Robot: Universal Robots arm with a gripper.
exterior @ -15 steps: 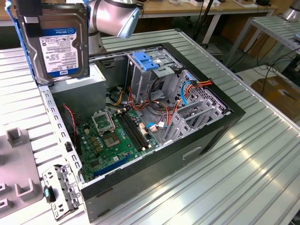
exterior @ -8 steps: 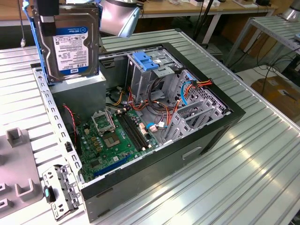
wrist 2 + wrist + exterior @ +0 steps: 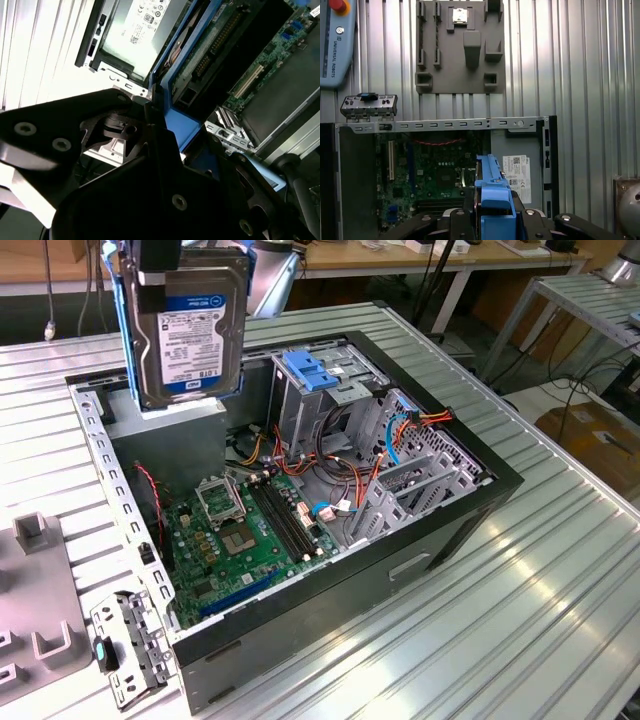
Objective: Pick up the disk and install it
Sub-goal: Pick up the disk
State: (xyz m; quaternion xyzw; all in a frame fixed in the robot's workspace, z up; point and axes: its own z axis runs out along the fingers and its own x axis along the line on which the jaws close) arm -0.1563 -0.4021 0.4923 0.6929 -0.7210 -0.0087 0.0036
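1. There's the disk (image 3: 190, 335), up in the air and standing on end, white label facing the exterior camera, blue rails down both long edges.
2. It hangs over the far corner of the open computer case (image 3: 400, 570) on the exterior view's left, above the grey power-supply box (image 3: 165, 425) and touching neither.
3. The gripper (image 3: 493, 220) has it by the top end. In the first wrist view the dark fingers (image 3: 469, 212) sit on either side of the blue carrier (image 3: 492, 192), pinching it between them.
4. Down below, the motherboard (image 3: 240, 540) lies on the case floor. The metal drive cage (image 3: 320, 405) with its blue latch (image 3: 305, 370) stands to the exterior view's right of the disk, well apart from it.
5. So the pick-up looks done, while the disk is not yet seated in any bay.
6. On handling, I'd judge it dense and heavy for its size. The metal body is rigid and won't bend, but a knock or a drop could hurt it.
7. The plastic rails probably flex a little, so the drive could shift in a loose hold.
8. The best hold, I'd say, is across the drive's thickness near one end, as here. That puts pressure on the label face and the circuit-board side.
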